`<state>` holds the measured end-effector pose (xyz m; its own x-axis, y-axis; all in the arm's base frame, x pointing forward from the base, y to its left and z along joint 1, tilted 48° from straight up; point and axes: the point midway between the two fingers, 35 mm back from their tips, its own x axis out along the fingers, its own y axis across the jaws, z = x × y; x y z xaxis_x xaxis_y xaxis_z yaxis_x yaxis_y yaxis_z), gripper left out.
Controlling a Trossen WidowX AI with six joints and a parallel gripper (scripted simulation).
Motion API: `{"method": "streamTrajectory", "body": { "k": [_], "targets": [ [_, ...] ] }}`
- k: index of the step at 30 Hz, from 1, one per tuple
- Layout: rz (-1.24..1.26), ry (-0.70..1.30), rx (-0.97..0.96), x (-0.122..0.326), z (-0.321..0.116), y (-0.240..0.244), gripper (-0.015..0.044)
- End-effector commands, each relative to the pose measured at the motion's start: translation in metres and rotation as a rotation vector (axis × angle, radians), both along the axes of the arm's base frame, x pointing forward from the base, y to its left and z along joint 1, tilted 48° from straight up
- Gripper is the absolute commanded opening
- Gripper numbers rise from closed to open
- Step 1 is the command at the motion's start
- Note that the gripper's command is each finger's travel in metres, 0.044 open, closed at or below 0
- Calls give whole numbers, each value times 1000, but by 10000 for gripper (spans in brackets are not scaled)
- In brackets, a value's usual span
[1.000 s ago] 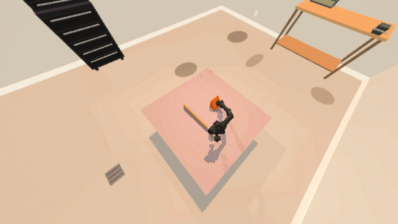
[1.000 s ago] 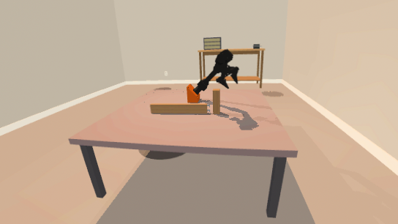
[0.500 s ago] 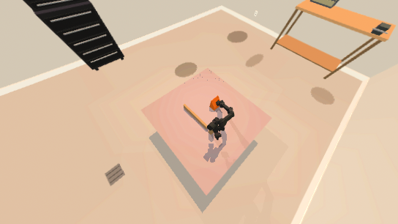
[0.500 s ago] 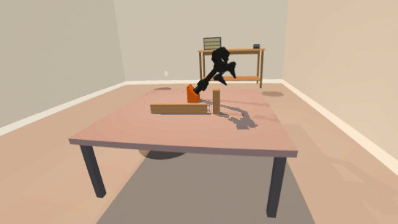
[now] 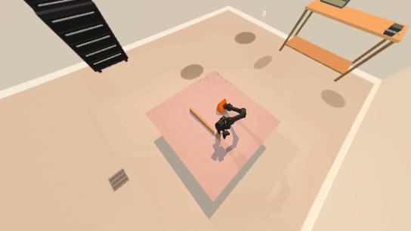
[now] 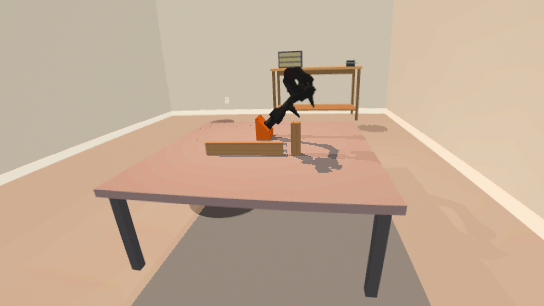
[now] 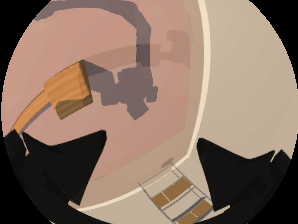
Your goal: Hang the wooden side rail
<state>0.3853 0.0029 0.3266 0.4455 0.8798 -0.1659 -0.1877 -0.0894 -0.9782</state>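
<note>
The wooden side rail lies level and low along the table, its right end beside the post. The upright headboard post stands on the table, with a narrow gap between it and the rail's wooden end. Small grey marks show in that gap; whether the hooks touch the pins cannot be told, and the slot is hidden. My gripper is wide open and empty, above the post and apart from it and the rail. In the top view the arm is close beside the post.
The arm's orange base stands on the table behind the rail. The arm folds up above the post. A workbench stands by the far wall, and a black rack hangs into the top view at the upper left.
</note>
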Motion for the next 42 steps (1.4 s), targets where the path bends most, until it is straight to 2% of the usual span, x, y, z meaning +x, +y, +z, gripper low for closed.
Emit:
{"method": "streamTrajectory", "body": {
  "k": [1,13,32,42],
  "targets": [
    [-21,-97,-62,-12,-13,-6,440],
    [-68,-335,-238,-47,-57,-12,440],
    [-68,-678,-490,-119,-149,10,440],
    [-68,-690,-499,-122,-153,11,440]
  ]
}}
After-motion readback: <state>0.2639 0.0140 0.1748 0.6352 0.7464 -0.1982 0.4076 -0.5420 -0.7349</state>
